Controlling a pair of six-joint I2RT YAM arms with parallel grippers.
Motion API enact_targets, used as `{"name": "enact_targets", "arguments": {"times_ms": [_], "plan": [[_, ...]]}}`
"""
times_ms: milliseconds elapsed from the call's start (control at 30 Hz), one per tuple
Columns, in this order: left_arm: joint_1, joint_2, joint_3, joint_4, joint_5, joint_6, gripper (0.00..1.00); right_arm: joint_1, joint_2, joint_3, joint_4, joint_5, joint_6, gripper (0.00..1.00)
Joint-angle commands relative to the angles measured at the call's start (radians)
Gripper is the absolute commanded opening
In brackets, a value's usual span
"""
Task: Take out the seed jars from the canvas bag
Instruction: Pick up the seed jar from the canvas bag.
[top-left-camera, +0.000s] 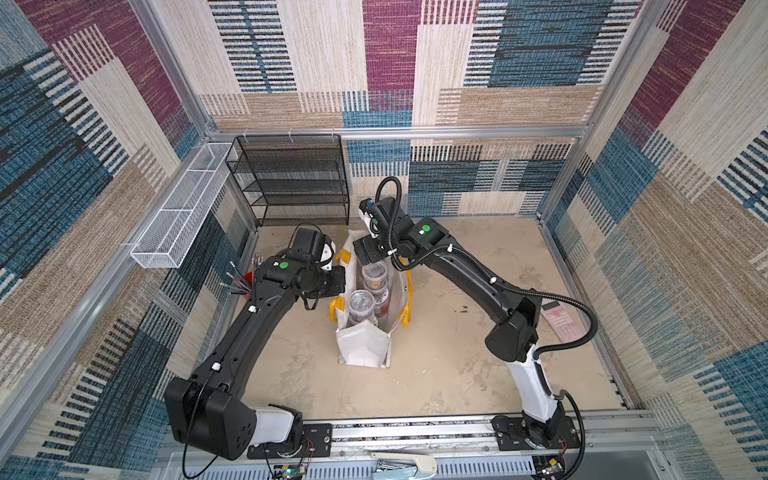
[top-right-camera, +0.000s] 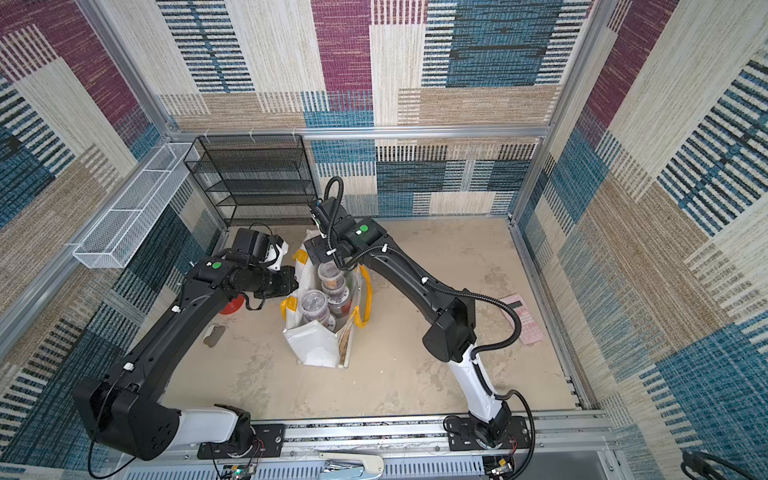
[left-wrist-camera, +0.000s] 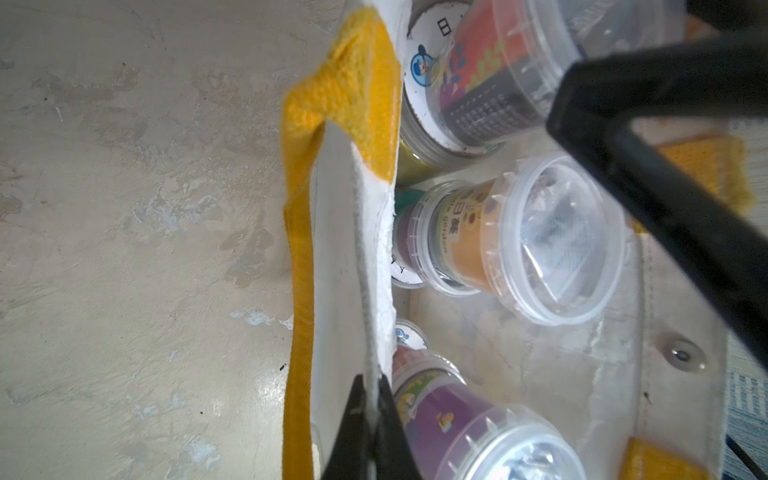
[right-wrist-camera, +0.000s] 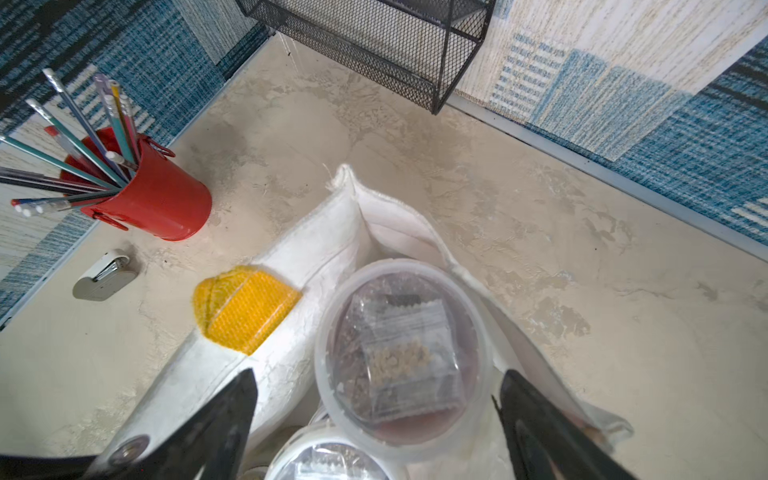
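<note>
The left claw (left-wrist-camera: 371, 380) was pinched shut on the white rim of the canvas bag (left-wrist-camera: 376, 249), with the cloth edge caught between its two black fingers. In a top view it (top-left-camera: 338, 279) sat at the bag's left side. Just beside that grip, a yellow strap (left-wrist-camera: 299, 270) hung down the outside of the bag.

The right claw (right-wrist-camera: 376, 374) stood wide open and held nothing. Its fingers (right-wrist-camera: 224, 415) straddled a clear-lidded tub (right-wrist-camera: 401, 353) at the far end of the bag. One finger was well clear of the tub and the other was close beside its rim; whether that one touched could not be told.

The seed jars (top-left-camera: 362, 301) in view all sat inside the bag, packed in layers. Clear-lidded tubs lay uppermost, and the left wrist view showed jars with white picture lids (left-wrist-camera: 428, 66) beneath them.

The bag (top-right-camera: 311, 345) stood upright with its mouth open, in the middle of the table (top-left-camera: 457, 357) between the two arms.

A red cup of pencils (right-wrist-camera: 162, 203) stood apart from the bag on the left, near the wall. A black mesh shelf (top-left-camera: 299, 183) was against the far wall. A pink calculator (top-left-camera: 561, 324) lay near the table's right edge.
</note>
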Motion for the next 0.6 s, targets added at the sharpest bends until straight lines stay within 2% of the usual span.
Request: {"name": "enact_targets", "arguments": {"times_ms": [0, 267, 567], "plan": [[0.0, -0.005, 0.0, 0.031, 0.014, -0.005, 0.0, 0.0, 0.01, 0.01, 0.01, 0.021, 0.001, 0.91], [0.0, -0.01, -0.004, 0.033, 0.025, -0.009, 0.0, 0.0, 0.034, 0.018, 0.018, 0.029, 0.006, 0.8], [0.0, -0.013, -0.012, 0.035, 0.027, -0.011, 0.0, 0.0, 0.076, 0.059, 0.037, 0.046, 0.009, 0.82]]}}
